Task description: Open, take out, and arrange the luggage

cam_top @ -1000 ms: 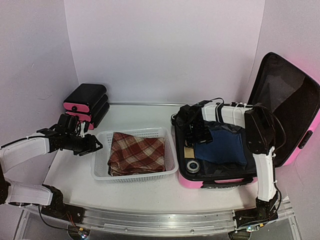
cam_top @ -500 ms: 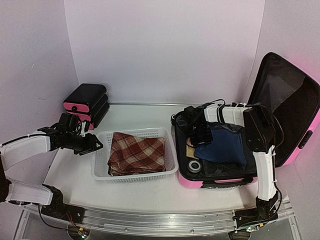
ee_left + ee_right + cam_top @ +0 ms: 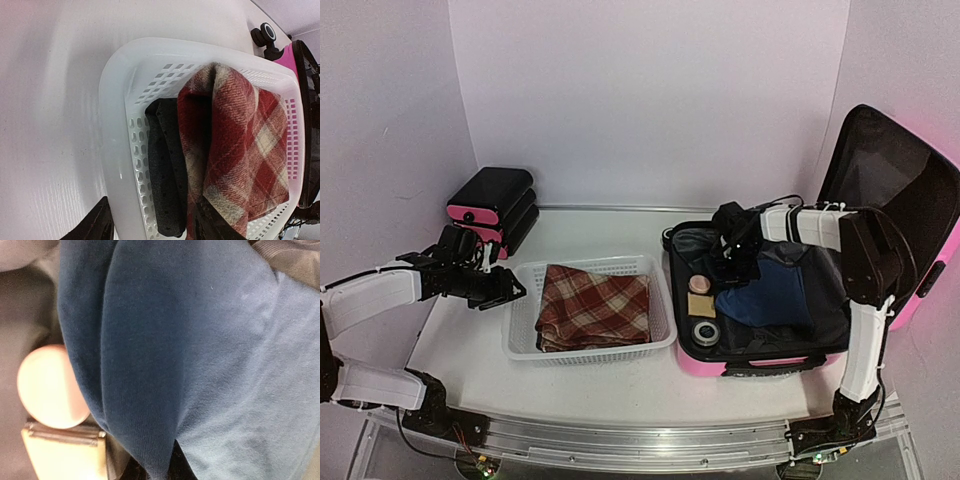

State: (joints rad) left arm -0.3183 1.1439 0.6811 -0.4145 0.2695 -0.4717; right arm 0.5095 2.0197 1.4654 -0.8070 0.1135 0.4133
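The luggage [image 3: 705,366], a glossy pink hard-shell suitcase, lies open at the right, its black-lined lid [image 3: 900,190] standing up. A folded blue garment [image 3: 768,295] lies inside. My right gripper [image 3: 733,264] is down on the garment's left edge and shut on a fold of it. In the right wrist view the blue garment [image 3: 200,340] fills the frame and gathers into the gripper [image 3: 172,467] at the bottom edge. My left gripper [image 3: 507,290] hangs open by the left rim of the white basket [image 3: 525,340]; in its wrist view the gripper [image 3: 152,227] straddles the basket's rim [image 3: 115,125].
The basket holds a red plaid cloth [image 3: 240,135] over a black dotted cloth [image 3: 165,165]. Beside the blue garment lie a round beige item [image 3: 47,385], a tan box [image 3: 60,455], a black ring-shaped item [image 3: 705,330] and grey fabric [image 3: 695,243]. A black and pink drawer unit [image 3: 492,205] stands back left.
My right gripper shifted right onto the blue garment and closed on its edge, uncovering the beige item and tan box. The left arm has stayed put.
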